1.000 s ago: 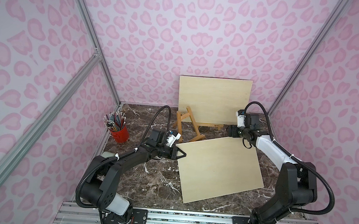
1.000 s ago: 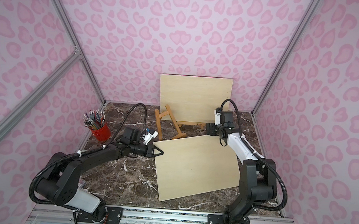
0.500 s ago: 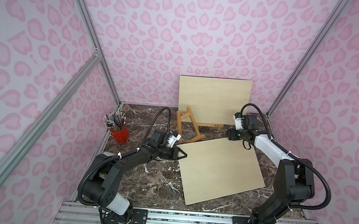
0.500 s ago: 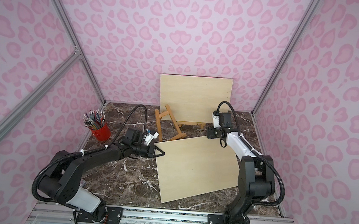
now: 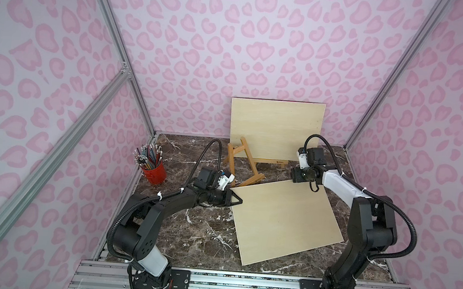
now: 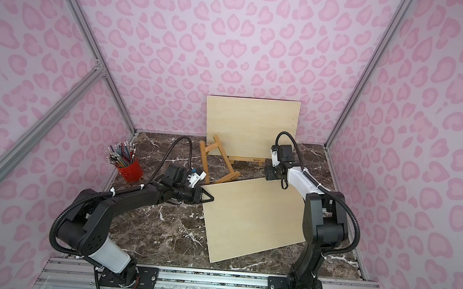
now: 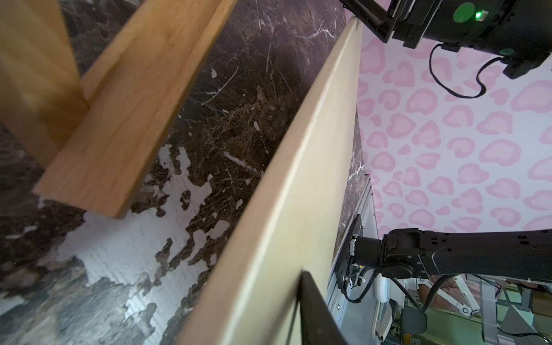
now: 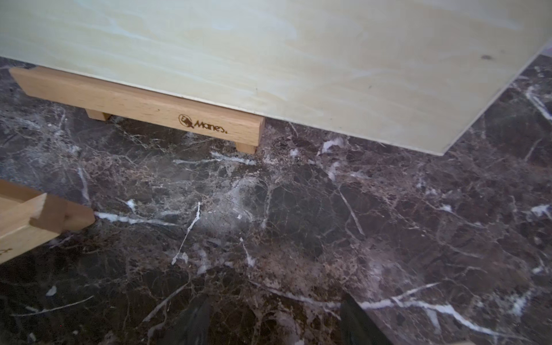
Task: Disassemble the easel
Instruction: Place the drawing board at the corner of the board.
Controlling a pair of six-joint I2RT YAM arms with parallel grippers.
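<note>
Beside easel (image 5: pixel 269 161): red pencil cup (image 5: pixel 155 172) | left claw (image 5: pixel 235 200) clamps flat board (image 5: pixel 283 221) | right claw (image 8: pixel 274 298) apart

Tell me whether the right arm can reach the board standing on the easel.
Probably yes: its open end effector faces the upright board across bare tabletop; nothing stands between.

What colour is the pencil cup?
The cup is red; clearest in a top view.

wooden easel (image 5: pixel 250 180) at back between upright board (image 5: pixel 276 129) and flat board (image 5: pixel 283 221)
</note>
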